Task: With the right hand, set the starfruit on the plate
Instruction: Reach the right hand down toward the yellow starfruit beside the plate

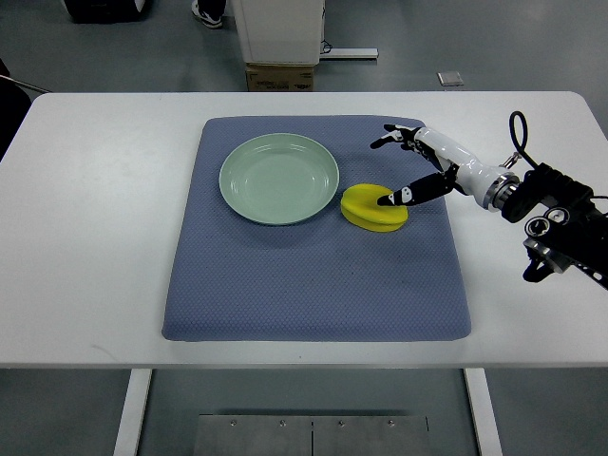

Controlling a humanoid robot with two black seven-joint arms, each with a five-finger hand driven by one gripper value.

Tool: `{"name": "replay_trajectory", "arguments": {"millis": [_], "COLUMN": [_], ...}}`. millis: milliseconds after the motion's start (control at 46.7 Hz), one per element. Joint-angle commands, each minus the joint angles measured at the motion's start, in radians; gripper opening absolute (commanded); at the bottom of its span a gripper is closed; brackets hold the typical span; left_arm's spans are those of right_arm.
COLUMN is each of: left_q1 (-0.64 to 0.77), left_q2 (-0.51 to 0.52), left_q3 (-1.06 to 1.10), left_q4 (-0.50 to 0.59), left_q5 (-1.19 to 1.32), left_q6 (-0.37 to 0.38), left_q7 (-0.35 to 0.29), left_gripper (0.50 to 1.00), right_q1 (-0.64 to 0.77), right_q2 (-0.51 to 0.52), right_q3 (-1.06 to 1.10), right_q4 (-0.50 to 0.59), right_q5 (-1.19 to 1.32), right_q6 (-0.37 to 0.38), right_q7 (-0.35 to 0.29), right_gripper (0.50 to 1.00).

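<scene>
A white table [85, 237] carries a blue-grey quilted mat [313, 285], likely to cushion the pale green round plate [278, 179] resting empty on it. Just beside the plate's right rim lies the yellow starfruit [366, 211], not yet lifted; the right hand [410, 169] hovers spread over it, one dark fingertip on top, gripping nothing

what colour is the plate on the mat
Pale green plate, plain with no pattern, seen in the top view.

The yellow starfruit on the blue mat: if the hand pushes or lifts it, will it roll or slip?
The starfruit looks low and flat, so it would probably slide rather than roll. The textured mat may resist a push. Its smooth-looking skin might slip under the right hand, whose fingers are spread, one fingertip over its top.
</scene>
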Motion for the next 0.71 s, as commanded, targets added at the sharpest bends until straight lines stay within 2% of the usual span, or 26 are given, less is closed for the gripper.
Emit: {"name": "replay_trajectory", "arguments": {"millis": [0,407,685], "left_q1": [0.000,0.000,0.000], "left_q2": [0.000,0.000,0.000], "left_q3": [0.001,0.001,-0.001], "left_q4": [0.000,0.000,0.000], "left_q5": [0.000,-0.001,0.000], "left_q6": [0.000,0.000,0.000], "left_q7": [0.001,0.001,0.001], "left_gripper": [1.000,1.000,1.000], "right_q1": [-0.001,-0.004,-0.001], "right_q2": [0.000,0.013,0.062], "right_q3": [-0.015,-0.074,-0.074], "right_q4": [0.001,-0.005,-0.034], "right_q5": [-0.017,-0.067,-0.067], "right_q6": [0.000,-0.011,-0.048], "right_q7": [0.007,0.000,-0.023], "right_gripper": [1.000,0.995,0.987]}}
